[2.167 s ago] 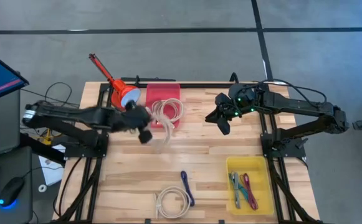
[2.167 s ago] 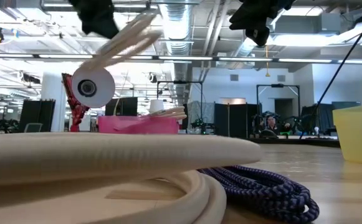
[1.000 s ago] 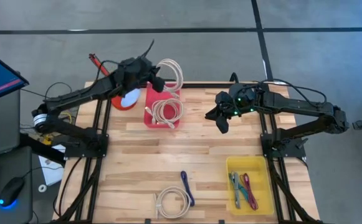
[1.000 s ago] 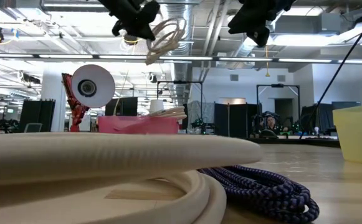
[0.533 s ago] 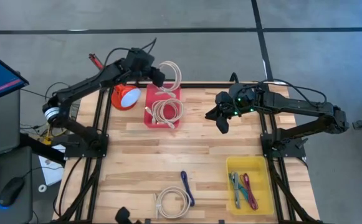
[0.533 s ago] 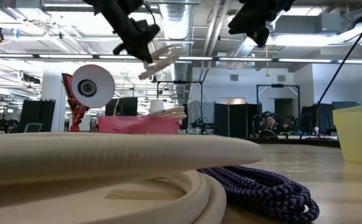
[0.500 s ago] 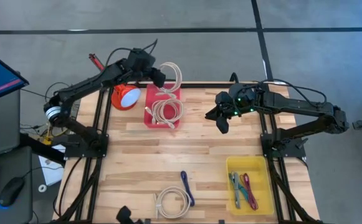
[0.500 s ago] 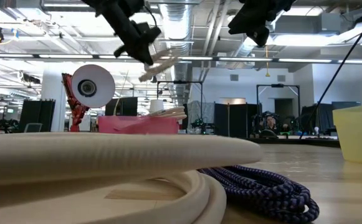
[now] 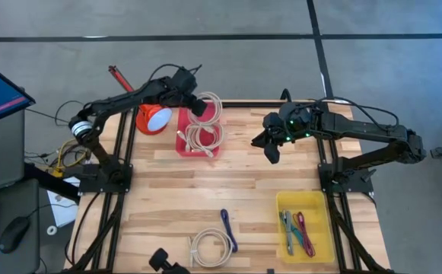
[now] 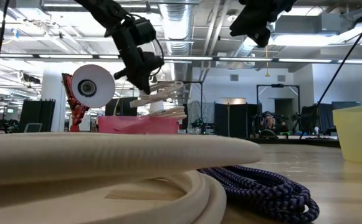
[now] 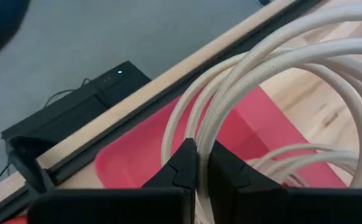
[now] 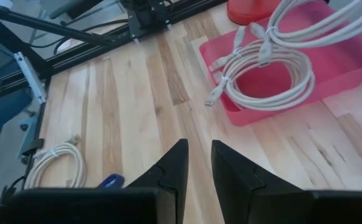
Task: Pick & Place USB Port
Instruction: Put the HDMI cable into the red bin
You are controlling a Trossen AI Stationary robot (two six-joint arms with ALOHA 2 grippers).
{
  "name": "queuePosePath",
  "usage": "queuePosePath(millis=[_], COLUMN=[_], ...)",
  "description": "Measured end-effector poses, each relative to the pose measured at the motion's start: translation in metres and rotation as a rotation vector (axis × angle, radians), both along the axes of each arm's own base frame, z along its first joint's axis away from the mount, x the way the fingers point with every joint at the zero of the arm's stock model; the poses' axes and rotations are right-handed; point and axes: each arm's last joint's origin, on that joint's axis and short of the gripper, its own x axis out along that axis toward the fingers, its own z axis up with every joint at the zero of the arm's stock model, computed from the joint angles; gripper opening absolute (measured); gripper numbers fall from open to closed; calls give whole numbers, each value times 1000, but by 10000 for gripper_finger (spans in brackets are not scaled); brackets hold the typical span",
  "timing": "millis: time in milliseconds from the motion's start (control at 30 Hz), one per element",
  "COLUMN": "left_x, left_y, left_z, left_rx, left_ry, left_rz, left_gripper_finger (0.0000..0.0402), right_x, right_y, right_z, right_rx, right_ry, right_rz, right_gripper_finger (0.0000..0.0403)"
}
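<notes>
I see the left tool (image 9: pixel 195 101) raised over the far end of the pink tray (image 9: pixel 182 141), near the back edge of the wooden bench (image 9: pixel 243 190). Its two dark fingers (image 11: pixel 182 165) are pressed together on a coiled white cable (image 9: pixel 211 106), which hangs from them above the tray. From bench level, that coil (image 10: pixel 159 93) hangs tilted just over the tray's rim (image 10: pixel 115 124).

A second white cable coil (image 9: pixel 202 137) lies inside the pink tray, one plug end trailing over the near rim. Beside the tray, at the bench's back left corner, sits an orange desk lamp with a pale round face.

The right tool (image 9: pixel 270 149) hovers above the bench's right half, well apart from the tray. Its fingers (image 12: pixel 172 162) stand narrowly apart, with nothing between them.

At the near edge lie another white cable coil (image 9: pixel 211 247) and a blue braided cable (image 9: pixel 227 228), touching each other. A yellow bin (image 9: pixel 304 225) at the near right holds red and green cables.

I can read no labels or writing anywhere.
</notes>
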Motion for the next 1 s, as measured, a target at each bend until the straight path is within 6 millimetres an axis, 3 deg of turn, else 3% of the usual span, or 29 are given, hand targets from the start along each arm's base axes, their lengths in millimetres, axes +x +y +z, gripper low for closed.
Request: queuePosePath(millis=[567, 833, 1000], left_x=[-14, -17, -17], left_y=[27, 24, 24], left_z=[-22, -36, -38], left_rx=[-72, -110, -105], left_ry=[61, 91, 89], left_rz=[102, 95, 97], left_gripper_finger=[15, 21, 49], right_x=[0, 0, 0], right_y=[0, 0, 0], right_z=[0, 0, 0], right_rx=[-8, -9, -10], right_ry=[2, 2, 2], right_rz=[-16, -16, -15], right_gripper_finger=[63, 63, 63])
